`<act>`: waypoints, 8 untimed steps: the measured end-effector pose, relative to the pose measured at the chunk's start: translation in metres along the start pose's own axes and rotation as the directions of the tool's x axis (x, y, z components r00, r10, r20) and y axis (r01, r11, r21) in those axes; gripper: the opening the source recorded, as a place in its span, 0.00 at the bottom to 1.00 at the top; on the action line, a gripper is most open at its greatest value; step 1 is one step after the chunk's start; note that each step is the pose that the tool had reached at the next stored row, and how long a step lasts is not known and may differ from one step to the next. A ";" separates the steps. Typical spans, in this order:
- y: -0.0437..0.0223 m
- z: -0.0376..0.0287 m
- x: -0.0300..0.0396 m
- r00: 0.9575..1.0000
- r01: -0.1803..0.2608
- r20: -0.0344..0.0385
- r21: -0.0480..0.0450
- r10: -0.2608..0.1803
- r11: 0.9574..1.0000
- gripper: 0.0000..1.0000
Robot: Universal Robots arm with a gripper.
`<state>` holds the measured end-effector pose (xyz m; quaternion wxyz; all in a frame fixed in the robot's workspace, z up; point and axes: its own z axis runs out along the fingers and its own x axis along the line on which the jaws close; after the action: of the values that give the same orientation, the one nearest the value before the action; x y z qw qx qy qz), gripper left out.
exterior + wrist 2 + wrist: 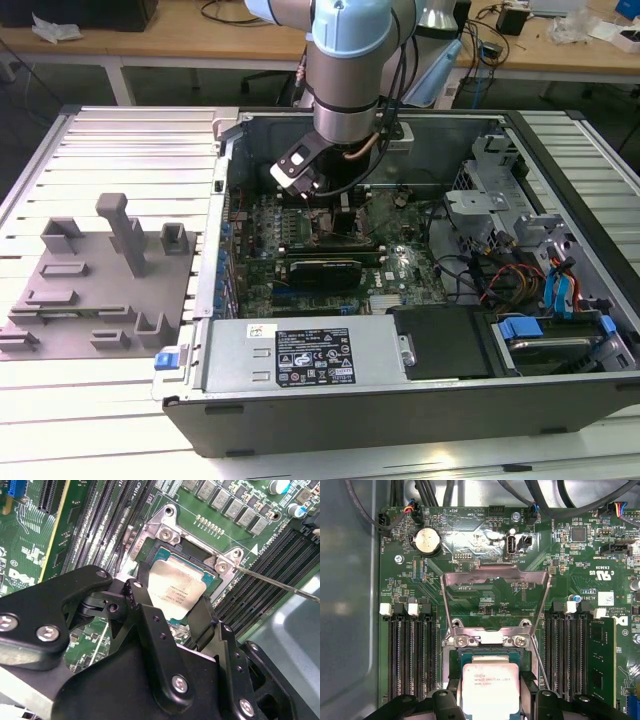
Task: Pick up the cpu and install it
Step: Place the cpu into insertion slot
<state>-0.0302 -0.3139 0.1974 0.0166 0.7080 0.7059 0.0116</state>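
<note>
**Q:** Where is the cpu [491, 685], and what holds it?

**A:** It lies silver face up over the socket [487, 640], inside the metal frame. The gripper [170, 600] has it. The black fingers [200, 622] are closed on two opposite edges of the chip. In both wrist views a green rim shows around it. Whether it is fully seated or just above the contacts cannot be told.

**Q:** What surrounds the socket?

**A:** The load plate [495, 575] is swung open and lies back over the board. The thin lever [280, 585] is released to one side. Rows of memory slots [407, 655] flank the socket on the motherboard [400, 265].

**Q:** Which step is in hand?

**A:** Judged from these views, it is the installing step. The pick-up is done and the chip is at its seat, but the plate is not yet closed over it.

**Q:** What does the placement call for?

**A:** The chip probably has to stay square and level with the frame, because a tilted corner could catch on the contacts. The grip would have to let go without dragging it sideways.

**Q:** How is the arm posed?

**A:** In the exterior view the arm [345, 70] comes down from above into the open computer case [400, 420]. The case lies on the slatted worktop [130, 140]. The wrist points down at the board, near the case's far wall.
</note>
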 end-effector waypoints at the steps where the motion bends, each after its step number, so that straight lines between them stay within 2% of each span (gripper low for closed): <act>1: 0.0000 0.0000 -0.0001 1.000 0.000 0.000 0.000 0.000 1.000 0.55; 8: 0.0002 0.0002 -0.0001 1.000 0.000 0.000 0.000 0.000 1.000 0.55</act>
<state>-0.0300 -0.3140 0.1972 0.0167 0.7080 0.7059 0.0114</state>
